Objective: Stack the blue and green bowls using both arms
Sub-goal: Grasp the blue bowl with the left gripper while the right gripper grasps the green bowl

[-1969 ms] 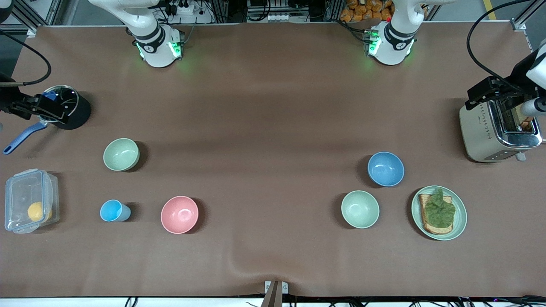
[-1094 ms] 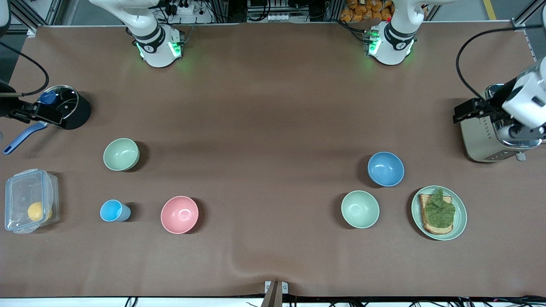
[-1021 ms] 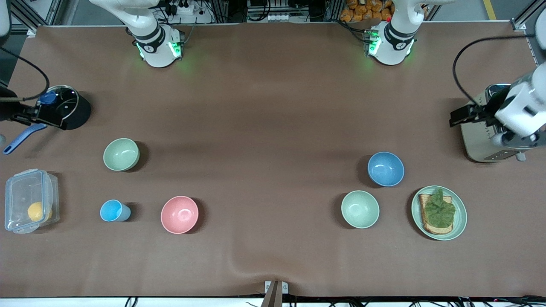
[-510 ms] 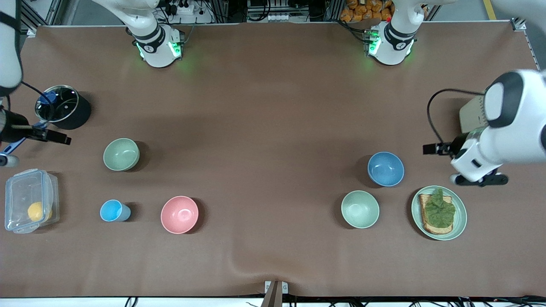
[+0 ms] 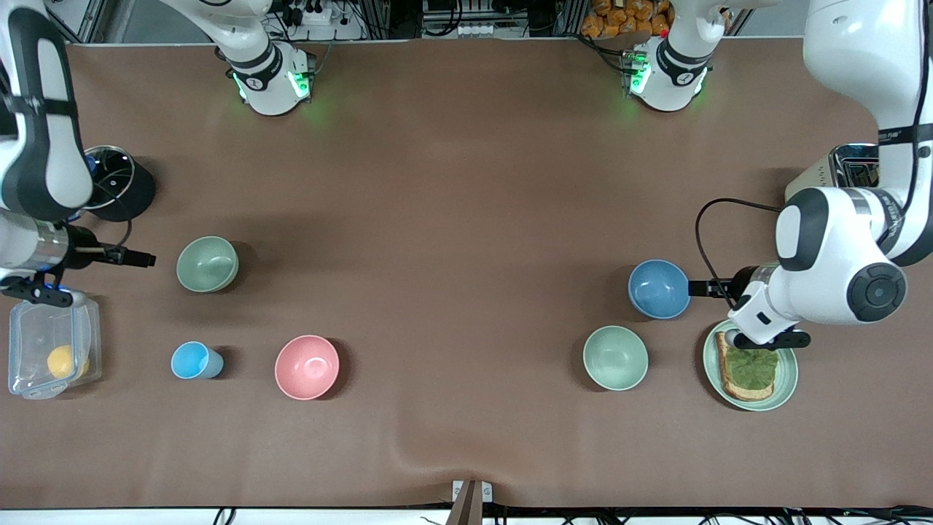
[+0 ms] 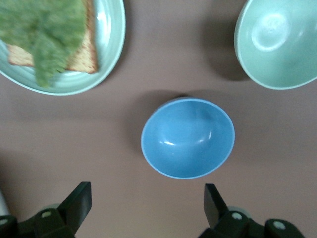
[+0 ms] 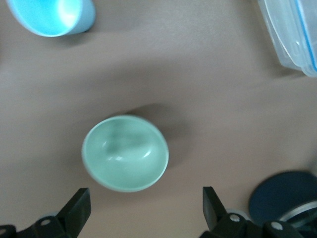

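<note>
the blue bowl (image 5: 659,289) sits upright on the brown tabletop (image 5: 452,219) toward the left arm's end, with nothing inside it. a paler mint bowl (image 5: 615,357) stands near it, closer to the front camera, and the two do not touch. a mint plate (image 5: 786,379) carrying toast (image 5: 735,390) topped with a green leaf (image 5: 751,367) lies beside the mint bowl, farther toward the left arm's end.

the left hand (image 6: 146,192) hangs above the tabletop just beside the blue bowl, close to the plate's rim. its fingers (image 6: 79,198) are spread wide with nothing between them. in the left wrist view the blue bowl lies just ahead of the gap between them.

the green bowl (image 5: 208,264) rests upright toward the right arm's end, well apart from the blue bowl, so the two are not yet stacked. a pink bowl (image 5: 307,367) and a small light-blue cup (image 5: 193,360) stand nearer to the front camera than the green bowl. a clear lidded box (image 5: 44,332) with something yellow (image 5: 62,361) in it sits at the right arm's end, and a black pot (image 5: 124,191) stands farther from the front camera than the green bowl.

the right hand (image 7: 144,194) hovers over the tabletop beside the green bowl, between it and the box. it too is released and holds nothing, and the green bowl lies just ahead of its fingers (image 7: 79,201) in the right wrist view.

a silver toaster (image 5: 838,164) stands at the left arm's end, partly hidden by that arm.
</note>
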Robot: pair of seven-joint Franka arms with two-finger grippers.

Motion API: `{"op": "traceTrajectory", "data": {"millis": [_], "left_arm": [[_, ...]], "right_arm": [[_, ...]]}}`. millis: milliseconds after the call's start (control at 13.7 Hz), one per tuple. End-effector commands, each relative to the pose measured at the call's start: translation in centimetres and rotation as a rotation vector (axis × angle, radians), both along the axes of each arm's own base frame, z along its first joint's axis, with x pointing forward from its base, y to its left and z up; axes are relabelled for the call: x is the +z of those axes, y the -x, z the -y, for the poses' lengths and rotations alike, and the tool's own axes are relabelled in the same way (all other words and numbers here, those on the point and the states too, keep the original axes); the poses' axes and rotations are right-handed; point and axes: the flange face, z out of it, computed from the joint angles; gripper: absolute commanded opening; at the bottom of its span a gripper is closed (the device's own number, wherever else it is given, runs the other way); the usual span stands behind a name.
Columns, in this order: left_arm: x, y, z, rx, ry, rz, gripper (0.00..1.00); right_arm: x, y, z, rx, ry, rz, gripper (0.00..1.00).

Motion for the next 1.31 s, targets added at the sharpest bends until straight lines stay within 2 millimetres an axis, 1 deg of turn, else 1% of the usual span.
{"op": "traceTrajectory", "data": {"millis": [0, 73, 219, 365, 438, 510, 583, 656, 729, 802, 875, 948, 1021, 1167, 1240], "left_arm": [[-2.6, 1.7, -0.3, 0.018, 0.024, -0.059, 1.00], [-3.6, 1.8, 0.0, 0.015, 0.024, -0.072, 1.00], [-5.4, 2.6, 0.3, 0.015, 0.018, -0.104, 1.00], [-6.4, 2.6, -0.1, 0.021, 0.017, -0.108, 1.00], [-6.7, 2.4, -0.2, 0.023, 0.017, -0.101, 1.00], [-6.9, 2.2, 0.0, 0.021, 0.017, -0.092, 1.00], [-7.2, 2.0, -0.2, 0.024, 0.014, -0.082, 1.00], [-8.0, 1.8, -0.3, 0.028, 0.014, -0.072, 1.00], [-9.1, 1.6, -0.3, 0.028, 0.011, -0.065, 1.00], [-10.3, 1.6, -0.1, 0.025, 0.008, -0.070, 1.00], [-11.0, 1.6, -0.1, 0.027, 0.006, -0.073, 1.00], [-12.3, 1.8, -0.1, 0.027, 0.004, -0.092, 1.00], [-13.6, 2.0, 0.0, 0.021, -0.001, -0.109, 1.00], [-15.1, 2.1, 0.0, 0.022, -0.005, -0.107, 1.00], [-15.4, 1.9, 0.1, 0.021, -0.007, -0.095, 1.00]], "right_arm": [[-3.7, 1.8, 1.4, -0.005, -0.032, 0.003, 1.00], [-5.3, 2.5, 1.4, -0.036, -0.061, 0.005, 1.00], [-9.0, 4.3, 0.7, -0.054, -0.059, 0.038, 1.00], [-11.0, 5.0, 0.7, -0.058, -0.054, 0.043, 1.00], [-11.4, 5.1, 0.9, -0.056, -0.056, 0.039, 0.93], [-11.9, 5.1, 0.7, -0.053, -0.058, 0.032, 0.83], [-12.4, 5.4, 0.3, -0.048, -0.057, 0.031, 0.79], [-13.1, 5.8, 0.1, -0.048, -0.051, 0.042, 0.72], [-13.5, 6.1, 0.0, -0.047, -0.045, 0.056, 0.56], [-13.7, 6.3, -0.1, -0.046, -0.045, 0.058, 0.36], [-13.7, 6.3, -0.1, -0.048, -0.045, 0.058, 0.21], [-13.6, 6.3, -0.1, -0.049, -0.044, 0.059, 0.10], [-13.7, 6.3, -0.1, -0.048, -0.046, 0.055, 0.01], [-13.0, 6.0, -0.4, -0.046, -0.046, 0.056, 0.00], [-12.3, 5.7, -0.4, -0.048, -0.052, 0.042, 0.00]]}}
